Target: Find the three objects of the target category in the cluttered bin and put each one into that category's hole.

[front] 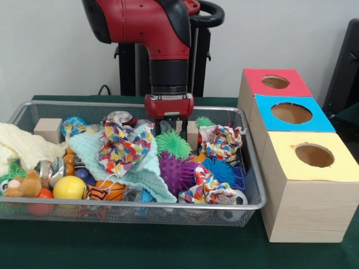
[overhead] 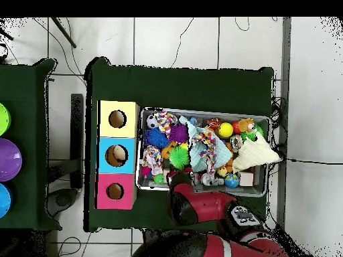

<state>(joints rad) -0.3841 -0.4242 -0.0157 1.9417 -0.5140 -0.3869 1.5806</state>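
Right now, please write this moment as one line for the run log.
gripper: low over the far side of the wire bin | holding: cannot tell | green spiky ball: just in front of it | holes: red, blue, yellow

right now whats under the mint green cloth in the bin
The mint green cloth drapes over an orange ball and touches the purple spiky ball. A colourful patterned cloth lies on top. Whatever sits beneath its middle is covered.
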